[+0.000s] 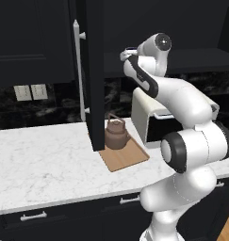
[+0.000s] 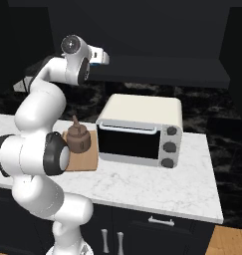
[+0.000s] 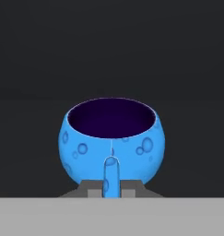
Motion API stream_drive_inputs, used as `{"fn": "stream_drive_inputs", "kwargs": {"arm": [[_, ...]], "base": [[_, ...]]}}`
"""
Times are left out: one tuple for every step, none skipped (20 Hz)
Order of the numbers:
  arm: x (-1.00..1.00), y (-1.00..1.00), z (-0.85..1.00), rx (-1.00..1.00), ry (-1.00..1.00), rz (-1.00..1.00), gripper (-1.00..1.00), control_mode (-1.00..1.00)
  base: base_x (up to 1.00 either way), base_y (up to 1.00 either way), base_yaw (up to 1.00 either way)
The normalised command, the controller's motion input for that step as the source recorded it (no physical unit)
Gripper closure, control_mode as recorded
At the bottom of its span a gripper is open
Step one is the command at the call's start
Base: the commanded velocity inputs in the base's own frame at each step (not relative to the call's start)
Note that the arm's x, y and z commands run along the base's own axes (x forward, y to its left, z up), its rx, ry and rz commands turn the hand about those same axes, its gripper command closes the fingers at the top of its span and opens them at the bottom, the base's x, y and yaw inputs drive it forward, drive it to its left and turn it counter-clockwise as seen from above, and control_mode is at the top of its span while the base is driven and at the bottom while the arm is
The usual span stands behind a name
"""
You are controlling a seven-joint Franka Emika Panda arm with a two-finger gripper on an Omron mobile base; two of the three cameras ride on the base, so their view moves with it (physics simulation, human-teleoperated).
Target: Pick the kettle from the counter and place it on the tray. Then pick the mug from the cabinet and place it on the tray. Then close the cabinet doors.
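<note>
In the hand view the blue mug (image 3: 112,138) stands upright on the dark cabinet shelf, its handle facing me. My gripper (image 3: 111,190) is shut on that handle, a fingertip pressed against each side. From the left base view the gripper (image 1: 128,53) reaches into the black cabinet (image 1: 182,56), past the open cabinet door (image 1: 94,70). From the right it is seen at the shelf edge (image 2: 101,57). The brown kettle (image 1: 116,133) (image 2: 77,138) sits upright on the tan tray (image 1: 130,157) (image 2: 86,160), which lies on the white counter (image 1: 40,155) (image 2: 157,184).
A white toaster oven (image 2: 140,130) (image 1: 146,115) stands on the counter just right of the tray. The open door's silver bar handle (image 1: 79,70) hangs left of my arm, above the tray's back edge. Black drawers (image 1: 33,216) run below the counter.
</note>
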Motion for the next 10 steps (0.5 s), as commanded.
{"fn": "stream_drive_inputs", "kwargs": {"arm": [[0.0,0.0,0.0,0.0,0.0,0.0,1.0,-1.0],[0.0,0.0,0.0,0.0,0.0,0.0,1.0,-1.0],[0.0,0.0,0.0,0.0,0.0,0.0,1.0,-1.0],[0.0,0.0,0.0,0.0,0.0,0.0,1.0,-1.0],[0.0,0.0,0.0,0.0,0.0,0.0,1.0,-1.0],[0.0,0.0,0.0,0.0,0.0,0.0,1.0,-1.0],[0.0,0.0,-0.03,0.0,0.0,0.0,1.0,-1.0],[0.0,0.0,-0.1,0.0,0.05,0.0,1.0,-1.0],[-0.01,0.0,-0.1,0.0,0.01,0.0,1.0,-1.0],[-0.1,0.0,-0.07,0.0,0.0,0.0,1.0,-1.0]], "base": [[0.0,0.0,0.0],[0.0,0.0,0.0],[0.0,0.0,0.0],[0.0,0.0,0.0],[0.0,0.0,0.0],[0.0,0.0,0.0],[0.0,0.0,0.0],[0.0,0.0,0.0],[0.0,0.0,0.0],[0.0,0.0,0.0]]}}
